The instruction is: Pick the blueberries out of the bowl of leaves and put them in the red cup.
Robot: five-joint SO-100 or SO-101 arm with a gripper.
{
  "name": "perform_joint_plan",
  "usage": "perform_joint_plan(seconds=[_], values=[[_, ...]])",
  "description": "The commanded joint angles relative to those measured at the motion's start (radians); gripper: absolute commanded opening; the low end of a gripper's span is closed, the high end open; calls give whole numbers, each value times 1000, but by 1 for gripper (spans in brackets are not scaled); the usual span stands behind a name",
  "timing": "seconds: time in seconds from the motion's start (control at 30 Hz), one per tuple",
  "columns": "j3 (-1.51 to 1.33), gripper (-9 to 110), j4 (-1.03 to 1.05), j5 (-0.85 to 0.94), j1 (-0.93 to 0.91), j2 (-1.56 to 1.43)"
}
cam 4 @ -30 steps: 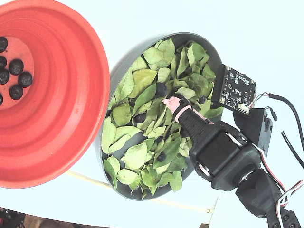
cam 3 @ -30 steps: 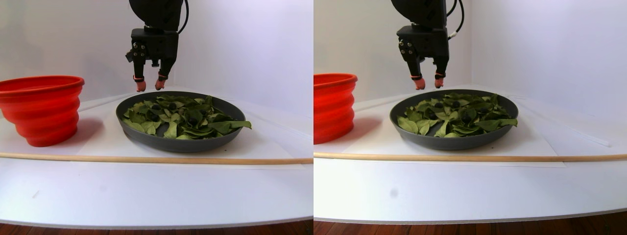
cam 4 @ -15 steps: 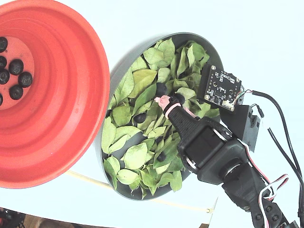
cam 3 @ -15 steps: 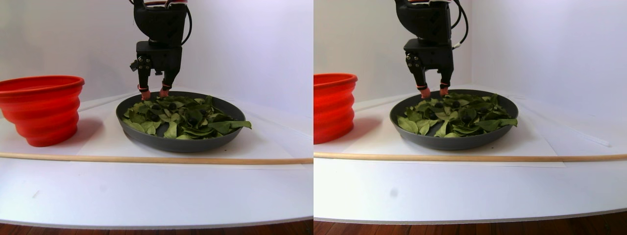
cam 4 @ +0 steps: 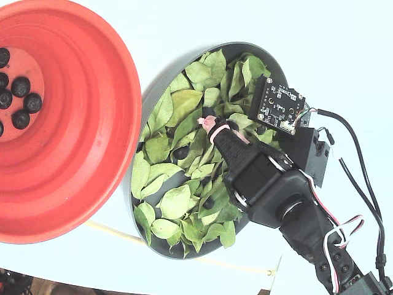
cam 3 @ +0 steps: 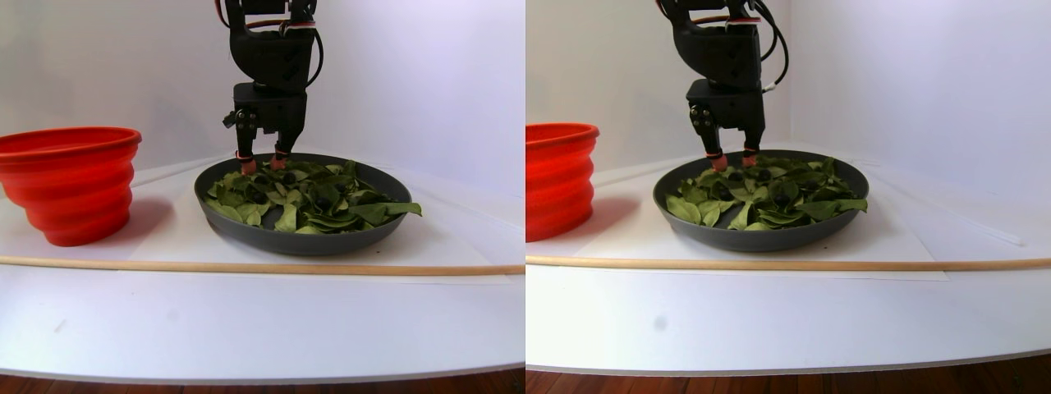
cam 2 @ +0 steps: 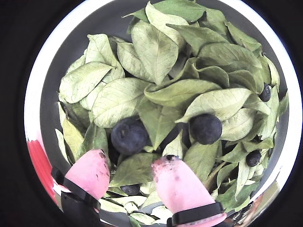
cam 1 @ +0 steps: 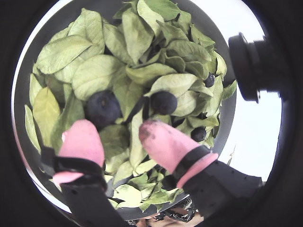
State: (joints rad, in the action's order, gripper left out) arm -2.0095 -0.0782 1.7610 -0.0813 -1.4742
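Observation:
The oval dark grey bowl (cam 3: 304, 242) holds green leaves (cam 2: 156, 47) with blueberries among them. My gripper (cam 2: 135, 175) is open, its pink fingertips (cam 2: 92, 170) down at the leaves in the bowl's far-left part in the stereo pair view (cam 3: 263, 164). One large blueberry (cam 2: 129, 135) lies just ahead of the gap between the fingers. A second blueberry (cam 2: 205, 128) sits to its right, beyond the right finger, and smaller ones (cam 2: 253, 157) lie near the rim. The red cup (cam 4: 92, 123) stands left of the bowl with several blueberries (cam 4: 21, 86) on its bottom.
A thin wooden rod (cam 3: 246, 267) lies across the table in front of bowl and cup. A bare circuit board (cam 4: 279, 104) rides beside the gripper above the bowl (cam 4: 245, 44). White walls close off the back; the table's front edge (cam 3: 263, 373) is near the camera.
The arm has come down from above the bowl's rim until the open fingertips reach the leaves. Leaves and berries have not visibly moved.

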Motion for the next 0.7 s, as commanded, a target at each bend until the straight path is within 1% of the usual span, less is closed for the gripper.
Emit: perform_joint_plan(seconds=[0.0, 0.67], values=[[49, 18, -17, -11, -9, -14], [95, 19, -55, -51, 6, 60]])
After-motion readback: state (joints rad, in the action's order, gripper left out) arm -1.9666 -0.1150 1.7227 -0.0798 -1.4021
